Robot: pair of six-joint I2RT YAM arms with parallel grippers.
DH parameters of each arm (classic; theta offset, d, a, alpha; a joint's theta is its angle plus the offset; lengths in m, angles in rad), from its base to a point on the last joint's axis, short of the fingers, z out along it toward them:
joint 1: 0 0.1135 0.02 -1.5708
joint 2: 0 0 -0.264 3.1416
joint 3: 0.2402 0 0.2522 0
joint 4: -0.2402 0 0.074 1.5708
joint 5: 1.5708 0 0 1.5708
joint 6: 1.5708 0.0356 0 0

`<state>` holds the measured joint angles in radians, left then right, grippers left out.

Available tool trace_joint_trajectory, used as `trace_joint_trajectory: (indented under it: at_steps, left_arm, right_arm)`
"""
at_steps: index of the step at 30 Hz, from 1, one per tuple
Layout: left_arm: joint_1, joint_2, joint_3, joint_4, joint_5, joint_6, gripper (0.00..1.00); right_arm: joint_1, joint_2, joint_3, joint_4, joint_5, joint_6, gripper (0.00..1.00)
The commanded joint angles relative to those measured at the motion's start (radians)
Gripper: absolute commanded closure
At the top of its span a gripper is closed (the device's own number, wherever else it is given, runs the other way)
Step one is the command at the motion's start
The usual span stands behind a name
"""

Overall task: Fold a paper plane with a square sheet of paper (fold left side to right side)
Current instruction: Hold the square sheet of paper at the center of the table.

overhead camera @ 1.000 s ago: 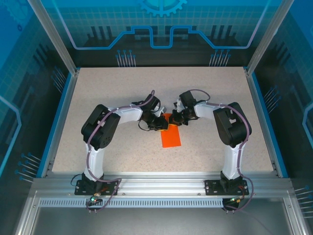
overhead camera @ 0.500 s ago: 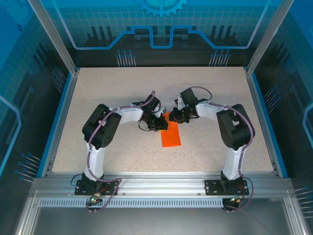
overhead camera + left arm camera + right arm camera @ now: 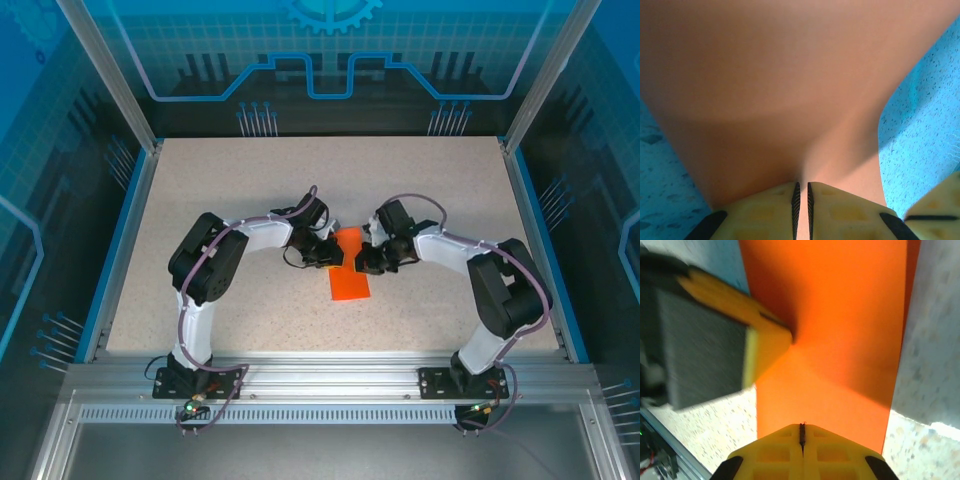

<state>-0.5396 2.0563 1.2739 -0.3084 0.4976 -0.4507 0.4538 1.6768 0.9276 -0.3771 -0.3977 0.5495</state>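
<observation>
Risking a tear or skewed crease by dragging the pinch sideways. Reaches in from left, elbow bent, left tool point(image 3: 328, 252) nipped nearly closed on square sheet of paper point(image 3: 350, 283), folded narrow, centre of worktop point(image 3: 250, 180). Reaches in from right, right tool point(image 3: 365, 262) fully closed over sheet; cannot tell whether gripping.
</observation>
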Motion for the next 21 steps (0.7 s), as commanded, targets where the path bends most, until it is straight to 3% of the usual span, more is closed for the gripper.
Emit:
trace_joint_trajectory:
  at_steps: [1, 21]
  left_arm:
    - [-0.012, 0.036, 0.0, -0.044, -0.04, -0.013, 0.84]
    - [0.003, -0.004, 0.1, -0.073, -0.042, 0.01, 0.79]
  right_arm:
    - [0.021, 0.021, -0.012, -0.011, -0.019, 0.001, 0.96]
    - [0.037, 0.11, -0.001, -0.155, 0.111, -0.03, 0.98]
